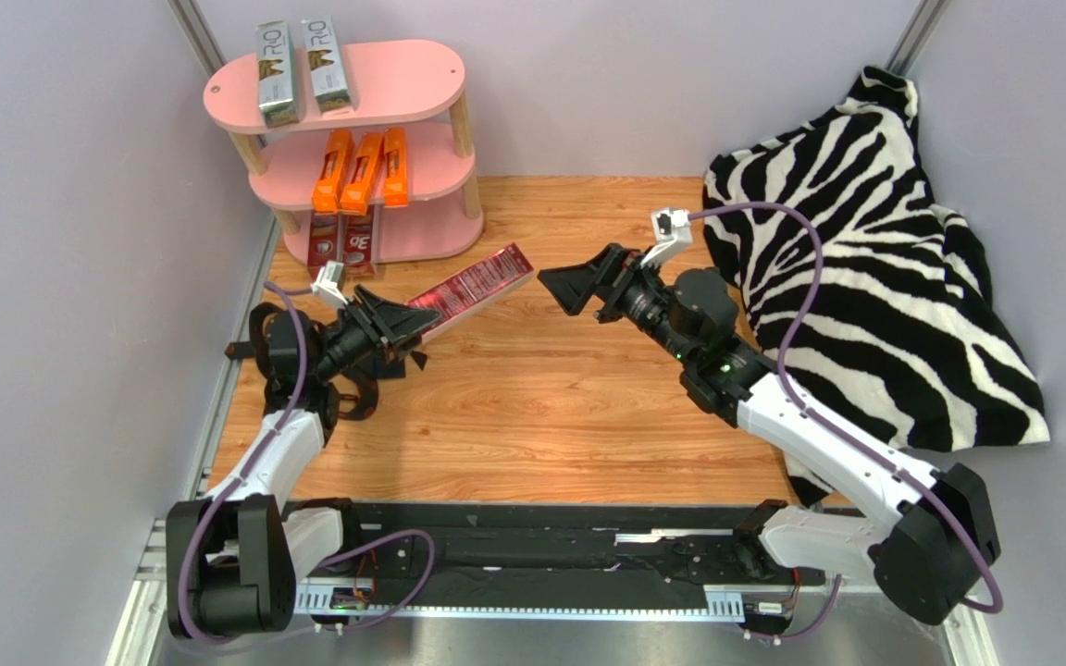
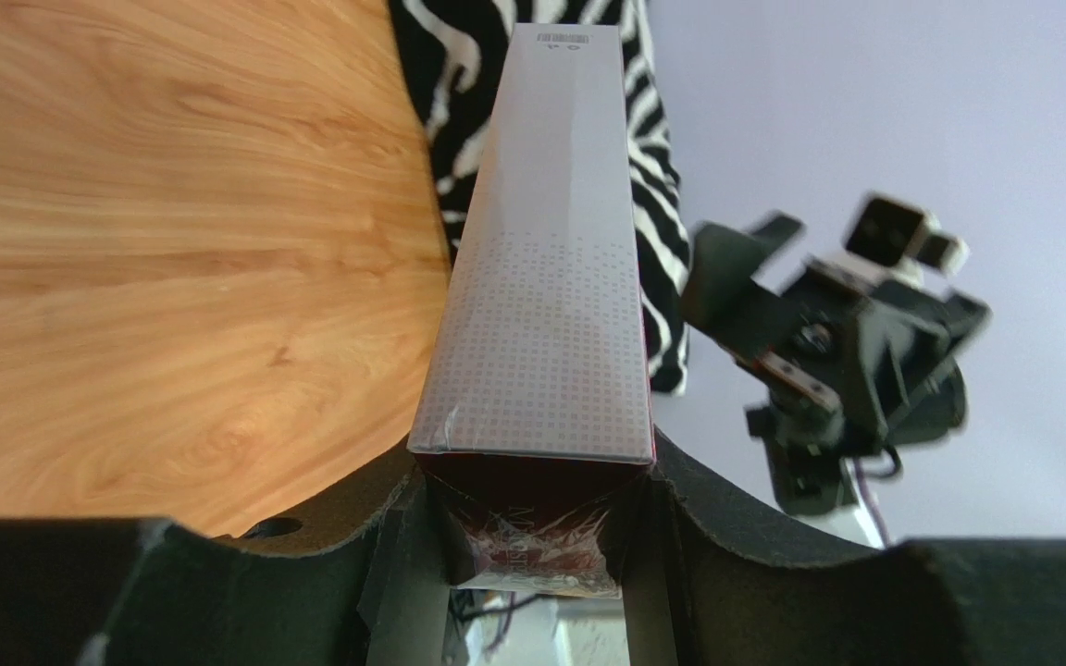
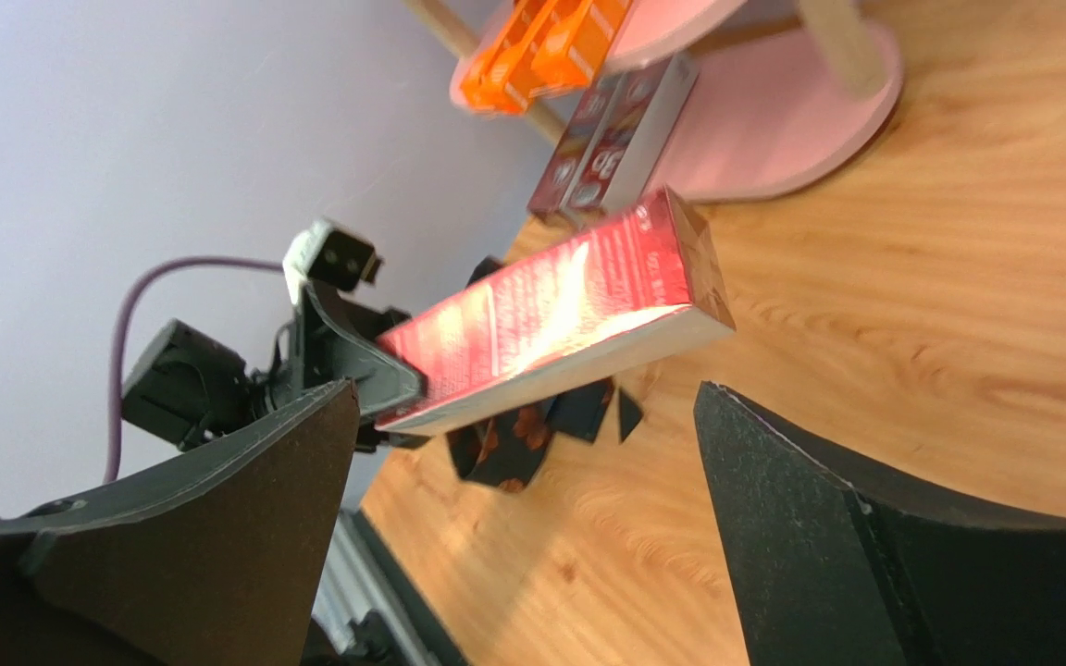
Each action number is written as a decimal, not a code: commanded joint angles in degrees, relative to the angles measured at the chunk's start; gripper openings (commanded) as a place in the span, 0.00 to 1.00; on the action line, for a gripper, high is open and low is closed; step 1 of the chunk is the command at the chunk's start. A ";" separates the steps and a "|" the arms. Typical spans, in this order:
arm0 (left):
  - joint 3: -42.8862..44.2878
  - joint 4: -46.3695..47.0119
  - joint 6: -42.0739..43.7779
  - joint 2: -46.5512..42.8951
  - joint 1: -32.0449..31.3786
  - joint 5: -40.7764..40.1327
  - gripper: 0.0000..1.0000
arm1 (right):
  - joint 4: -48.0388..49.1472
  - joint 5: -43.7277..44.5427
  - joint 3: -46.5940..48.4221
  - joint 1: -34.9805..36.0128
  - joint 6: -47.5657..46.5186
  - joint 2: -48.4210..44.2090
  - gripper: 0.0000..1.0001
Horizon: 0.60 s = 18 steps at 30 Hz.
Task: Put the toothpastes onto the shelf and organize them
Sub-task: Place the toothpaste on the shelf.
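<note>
Cardboard, glossy, dark red with white print: long slim held carton point(image 1: 475, 286), square in section, with one pale grey dotted face seen in the left wrist view. Clamped at its near end by the left gripper point(image 1: 407, 322), black jaws pressed on two opposite sides. Held clear above the wood-grain table point(image 1: 567, 416), long axis slanted, free end pointing away from the arm bases and to the right, ending just in front of the right edge of the bottom board of the shelf point(image 1: 414, 67)

Smooth pink shelf of three oval boards, joined by pale round pegs point(image 1: 462, 129). On the top board two silver-grey cartons point(image 1: 275, 70) side by side, long axes running front to back. On the middle board three orange cartons point(image 1: 362, 169) packed together, near ends reaching the front edge. On the bottom board, at its left part, two dark red cartons point(image 1: 323, 239) side by side

Left arm folded low in front of the shelf, elbow bent, wrist stretched toward the right. Farther right of the shelf, the right gripper point(image 1: 574, 285), jaws wide apart with nothing between, facing the free end of the held carton, near but not touching. Right arm stretched long across the table, beside the soft zebra-print cloth point(image 1: 886, 278), well right of the shelf
</note>
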 commanded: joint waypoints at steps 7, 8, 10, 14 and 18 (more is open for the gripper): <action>-1.33 -9.77 8.90 -3.05 0.34 -25.12 0.00 | 5.27 2.33 -10.48 -1.28 -5.06 -4.95 1.00; -1.68 -10.22 8.90 -3.58 0.34 -26.80 0.00 | 5.36 3.12 -11.01 -1.37 -5.33 -5.21 1.00; -2.73 -9.96 7.42 -4.02 0.25 -32.07 0.00 | 4.84 3.30 -11.98 -1.80 -5.85 -5.48 1.00; -5.38 -5.13 4.33 -2.37 0.34 -39.03 0.00 | 4.40 3.12 -14.09 -3.04 -6.56 -7.32 1.00; -2.39 -1.11 5.39 4.66 0.34 -37.81 0.00 | 5.27 2.33 -15.41 -3.83 -6.21 -8.29 1.00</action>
